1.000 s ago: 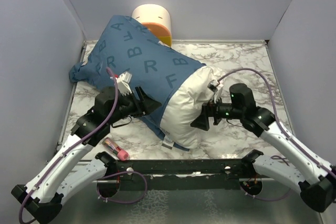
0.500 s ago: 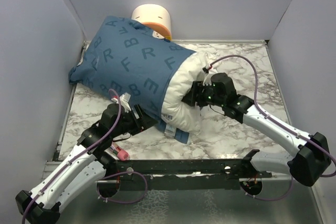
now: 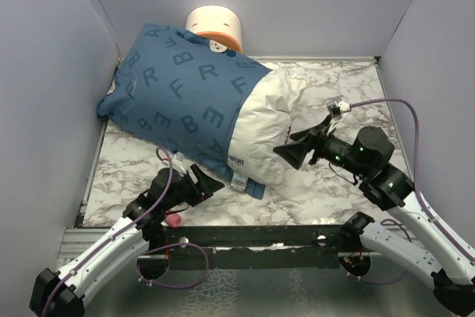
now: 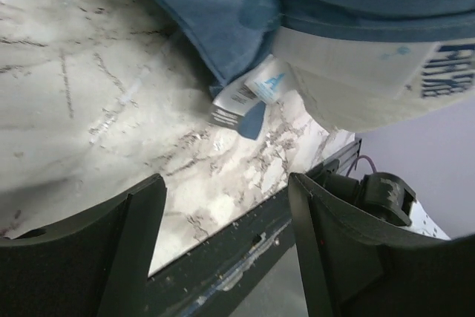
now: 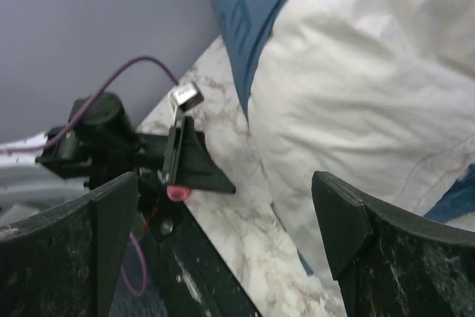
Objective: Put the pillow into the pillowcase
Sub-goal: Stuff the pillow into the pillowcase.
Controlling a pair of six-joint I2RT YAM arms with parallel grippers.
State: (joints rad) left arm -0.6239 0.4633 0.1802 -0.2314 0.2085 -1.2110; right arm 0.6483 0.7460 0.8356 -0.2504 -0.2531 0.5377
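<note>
Both empty: left pincer [image 4: 226,206] parted, right pincer [image 5: 223,183] wide.

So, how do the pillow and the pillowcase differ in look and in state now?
The pillowcase is blue with printed letters; the pillow is plain white with a small label. The pillowcase covers most of the pillow; the pillow's one end sticks out bare. Both are soft cloth, lying on the marble table.

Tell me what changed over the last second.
The right end effector pushed into the bare end of the pillow, then backed away, open. The left end effector moved down toward the table, beside the pillow. That end still sticks out; the cream cylinder has not moved.
</note>
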